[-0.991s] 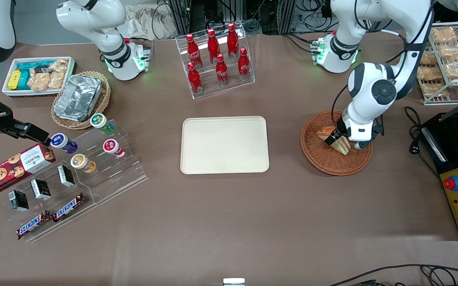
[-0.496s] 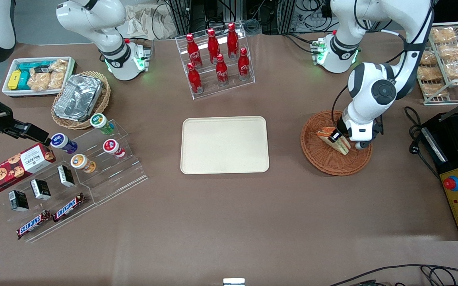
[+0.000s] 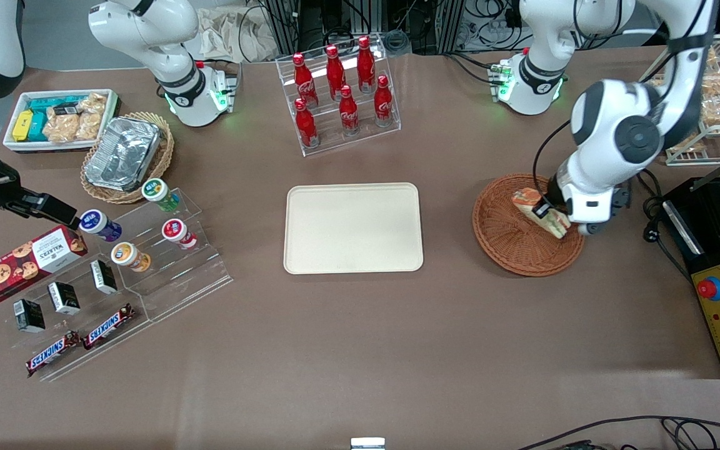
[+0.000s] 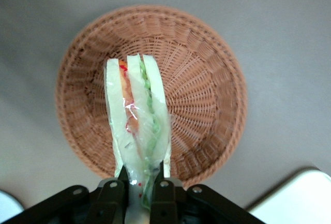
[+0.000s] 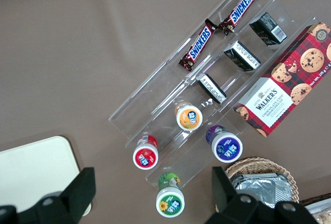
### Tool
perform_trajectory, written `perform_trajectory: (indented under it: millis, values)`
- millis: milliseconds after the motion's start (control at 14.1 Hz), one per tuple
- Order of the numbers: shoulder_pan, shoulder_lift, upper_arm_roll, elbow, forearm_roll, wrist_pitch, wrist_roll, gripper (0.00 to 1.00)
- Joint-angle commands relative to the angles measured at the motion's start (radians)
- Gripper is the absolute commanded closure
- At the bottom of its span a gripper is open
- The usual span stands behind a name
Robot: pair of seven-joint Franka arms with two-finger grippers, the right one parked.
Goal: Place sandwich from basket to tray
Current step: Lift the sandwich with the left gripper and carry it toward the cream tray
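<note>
Over the basket: the pincer (image 3: 549, 211) was clamped on the sandwich (image 3: 538, 210), fingers (image 4: 159, 190) pinching one narrow end of the wedge, so it was holding it tight.
Sandwich: looked lifted clear of the weave, hanging above the basket (image 3: 502, 240) with its layered edge facing the wrist camera (image 4: 135, 131). Can't swear it was fully off the bottom, but that's how it read to me.
Basket: otherwise nothing else in it, sitting toward the working arm's end of the surface (image 3: 360, 350).
Tray: the tray (image 3: 353, 227) sat at the basket's 9 o'clock in the front view, well apart, nothing on it yet.
Done: grab and lift, I'd say.
Left: carry it across to the tray, lower it, let go. So roughly a third of the way, imo.
Watch out: the grip was only on one end, so the wrapped wedge might swing during the carry.
</note>
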State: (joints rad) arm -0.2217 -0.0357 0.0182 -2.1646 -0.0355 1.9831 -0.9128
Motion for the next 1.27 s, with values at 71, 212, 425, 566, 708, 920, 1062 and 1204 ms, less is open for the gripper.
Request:
perform_trajectory:
  millis: [71, 212, 425, 566, 708, 920, 1062, 1204]
  values:
    - [0.050, 0.020, 0.002, 0.276, -0.004, -0.300, 0.170, 0.88]
    - [0.048, 0.016, 0.002, 0.298, 0.000, -0.339, 0.262, 0.92]
    - [0.041, 0.014, 0.002, 0.302, 0.014, -0.339, 0.275, 1.00]
    - [0.039, 0.022, -0.003, 0.302, 0.014, -0.339, 0.270, 1.00]
    - [0.039, 0.020, -0.007, 0.304, 0.006, -0.339, 0.272, 1.00]
    - [0.035, 0.019, -0.052, 0.304, 0.006, -0.339, 0.270, 1.00]
    - [0.024, 0.017, -0.099, 0.295, 0.009, -0.343, 0.270, 1.00]
    - [-0.005, 0.029, -0.142, 0.295, 0.009, -0.331, 0.258, 1.00]
